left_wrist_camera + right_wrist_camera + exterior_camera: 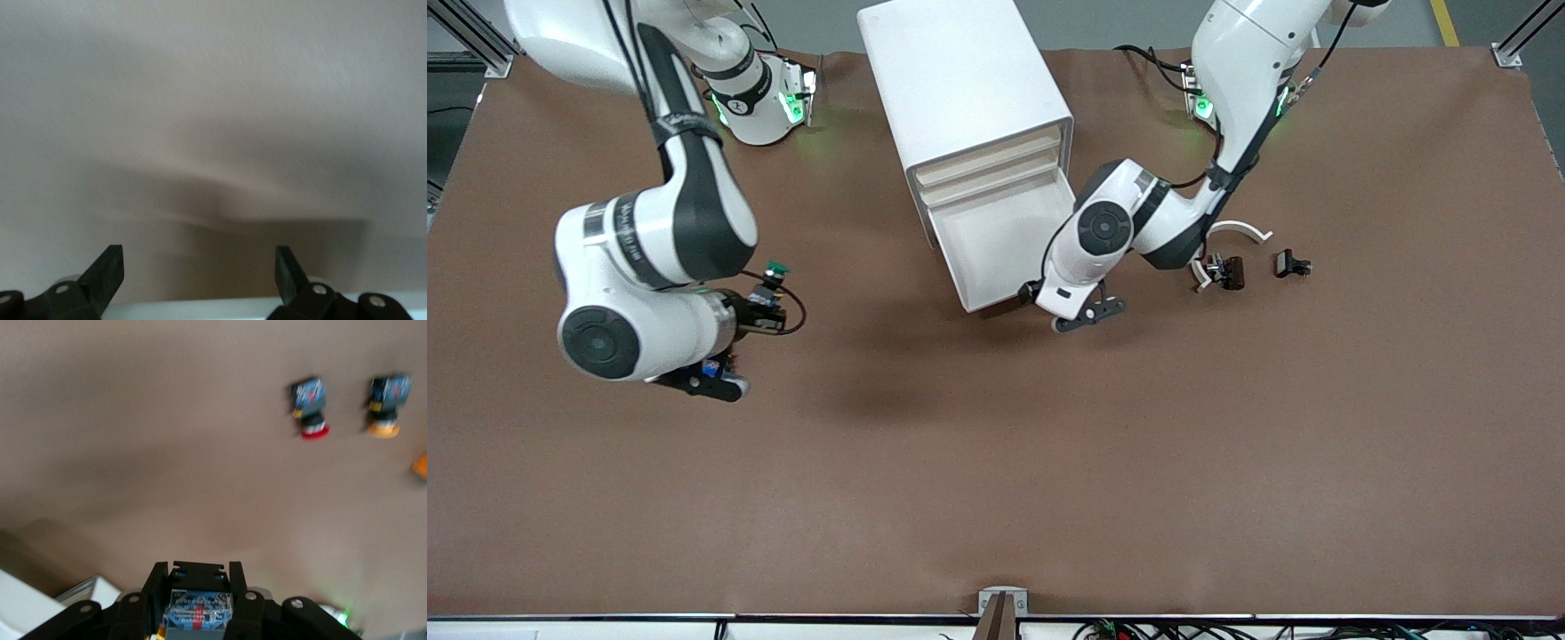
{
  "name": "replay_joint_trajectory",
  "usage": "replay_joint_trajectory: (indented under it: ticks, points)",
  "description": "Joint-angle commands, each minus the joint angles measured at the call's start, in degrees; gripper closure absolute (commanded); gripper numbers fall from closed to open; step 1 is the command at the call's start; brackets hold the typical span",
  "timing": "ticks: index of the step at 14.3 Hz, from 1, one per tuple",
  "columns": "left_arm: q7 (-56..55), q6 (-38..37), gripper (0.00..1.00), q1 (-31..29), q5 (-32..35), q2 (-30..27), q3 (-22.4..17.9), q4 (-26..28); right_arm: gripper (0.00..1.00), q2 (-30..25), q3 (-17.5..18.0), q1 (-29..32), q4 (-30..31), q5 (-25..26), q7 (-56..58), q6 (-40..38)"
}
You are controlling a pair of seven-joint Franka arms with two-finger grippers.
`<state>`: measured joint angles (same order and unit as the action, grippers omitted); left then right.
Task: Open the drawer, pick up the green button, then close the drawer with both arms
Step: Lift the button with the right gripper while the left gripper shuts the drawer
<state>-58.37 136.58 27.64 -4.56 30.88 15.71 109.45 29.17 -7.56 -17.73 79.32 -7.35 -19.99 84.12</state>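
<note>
Red-capped button; yellow-capped button, blurred.

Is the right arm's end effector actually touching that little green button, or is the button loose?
Touching. In the right wrist view the right end effector has its fingers closed against both sides of the button, with no gap showing.

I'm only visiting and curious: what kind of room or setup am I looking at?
Probably a robotics lab test bench: two white arms, the right arm and left arm, work at a brown-covered table around a small white cabinet, with aluminium framing at the corners.
</note>
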Motion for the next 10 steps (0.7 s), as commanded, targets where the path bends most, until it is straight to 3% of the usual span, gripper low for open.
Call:
replay_joint_trajectory:
  ticks: [1,7,10]
  points:
    - [-1.6,-2.4,0.0,2.1,-1.1,0.5,0.2,-0.9,0.81,-1.9,1.1,2.6,7.1,4.4,8.7,8.6]
    - [-4.4,-8.3,0.0,3.0,-4.2,0.6,6.3,-0.6,0.81,-3.4,1.0,4.6,26.4,6.9,17.7,39.9]
    - [-7.5,-9.0,0.0,3.2,-5.0,1.1,9.2,-0.8,0.8,-3.0,1.0,4.5,31.2,6.9,18.0,49.2]
